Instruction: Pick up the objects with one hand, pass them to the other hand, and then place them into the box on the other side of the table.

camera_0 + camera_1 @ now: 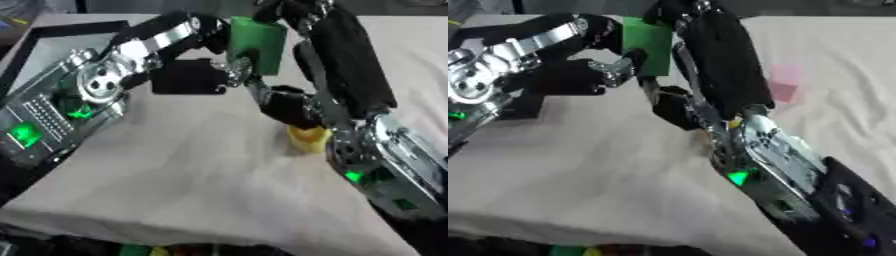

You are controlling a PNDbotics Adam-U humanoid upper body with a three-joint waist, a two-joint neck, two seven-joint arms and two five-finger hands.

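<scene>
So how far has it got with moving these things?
Mid-handover: both the left hand and the right hand meet at the green block above the table. Still waiting on the cloth are a yellow object and a pink block. Whether anything is boxed isn't visible.

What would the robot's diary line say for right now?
stage: handover | green block: between both hands, mid-air | left hand: on block | right hand: on block | yellow object: on table

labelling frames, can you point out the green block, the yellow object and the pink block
green block (260, 42), left eye view, front face
yellow object (308, 138), left eye view, visible top
pink block (784, 85), right eye view, middle
</scene>
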